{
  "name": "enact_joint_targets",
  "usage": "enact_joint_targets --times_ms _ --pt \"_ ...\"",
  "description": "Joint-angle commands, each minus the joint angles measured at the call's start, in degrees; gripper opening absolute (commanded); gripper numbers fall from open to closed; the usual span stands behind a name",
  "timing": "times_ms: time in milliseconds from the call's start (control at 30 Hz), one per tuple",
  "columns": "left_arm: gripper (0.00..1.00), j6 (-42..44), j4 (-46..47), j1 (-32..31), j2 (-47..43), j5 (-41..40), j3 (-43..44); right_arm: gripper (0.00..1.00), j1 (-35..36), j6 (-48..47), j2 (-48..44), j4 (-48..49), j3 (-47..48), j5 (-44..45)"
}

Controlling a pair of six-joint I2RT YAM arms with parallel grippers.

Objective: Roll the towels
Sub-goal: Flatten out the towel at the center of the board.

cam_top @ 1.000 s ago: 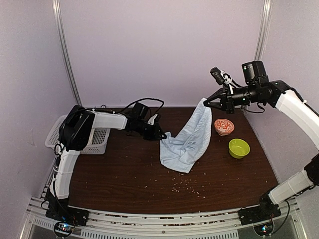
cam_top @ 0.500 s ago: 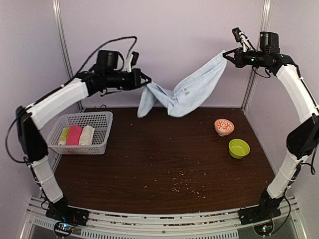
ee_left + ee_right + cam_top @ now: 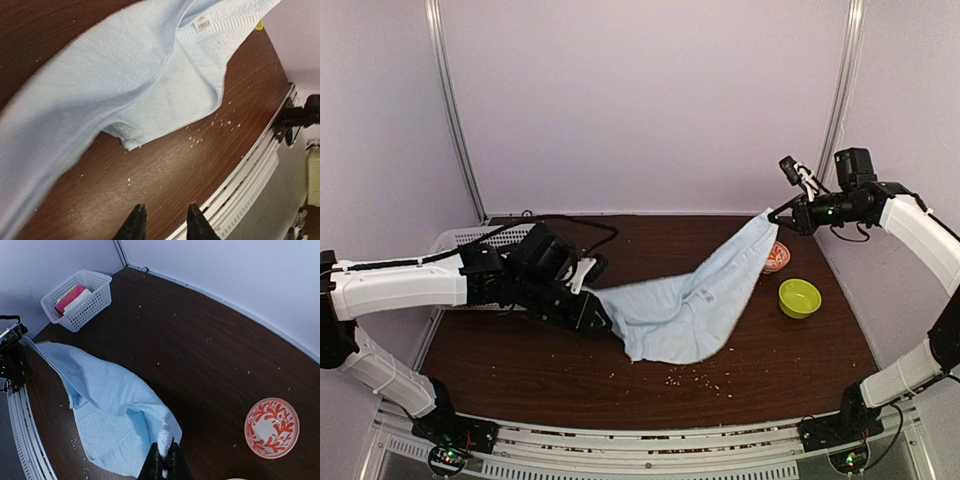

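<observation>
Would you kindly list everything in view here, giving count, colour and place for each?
towel: one, pale blue, one corner lifted at the right, the rest draped onto the middle of the table
basket: one, white, far left corner of the table
rolled cloths: at least two, pink and cream, inside the basket
patterned bowl: one, red and white, far right of the table
green bowl: one, lime green, right side, nearer than the patterned bowl
crumbs: many, pale, scattered near the front of the table
table: one, dark brown
left gripper: one, black, open, low beside the towel's left end
right gripper: one, black, shut on the towel's raised corner
</observation>
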Motion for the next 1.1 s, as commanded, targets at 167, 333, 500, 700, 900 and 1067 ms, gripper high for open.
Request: enact_joint_targets --times_ms 167,333,500,700,900,1067 --pt "0.52 11.24 -9.15 3.72 -1.11 -10.82 11.05 0.00 0.06 -6.50 5.25 -4.86 -4.84 3.81" --pt "0.47 19.17 -14.51 4.73 8.03 -10.23 10.99 0.00 0.07 -2.76 6.52 1.56 -6.88 0.58" --pt "0.51 21.69 -20.71 4.53 10.91 -8.20 9.73 0.00 0.15 -1.81 7.04 4.15 -7.44 -1.01" --pt "0.53 20.63 -23.99 3.32 11.68 -13.09 7.13 0.00 0.15 -1.33 8.33 5.28 -7.39 -2.96" --pt "0.53 17.51 -21.75 5.33 15.23 -13.15 6.59 0.00 0.15 -0.86 8.58 5.97 -7.93 -3.75" --pt "0.48 18.34 -15.91 8.06 15.59 -11.36 5.94 0.00 0.13 -0.55 8.10 6.77 -9.25 -3.97"
